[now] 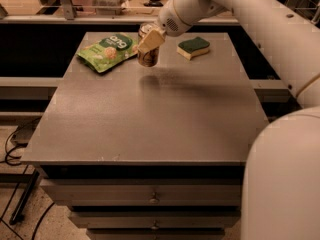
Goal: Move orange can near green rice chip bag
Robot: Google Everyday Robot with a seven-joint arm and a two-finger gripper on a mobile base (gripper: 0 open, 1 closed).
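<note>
The orange can [148, 55] is held upright in my gripper [149, 40], just above the grey table near its back edge. The gripper's pale fingers [152, 40] are shut on the can's upper part, and my white arm reaches in from the upper right. The green rice chip bag [107, 50] lies flat on the table just left of the can, almost touching it. The can's top is partly hidden by the fingers.
A green-topped yellow sponge [193, 47] lies on the table at the back right. The grey table [155, 114] has drawers below its front edge. A railing and dark gaps border the table at the back and sides. My white arm fills the right side.
</note>
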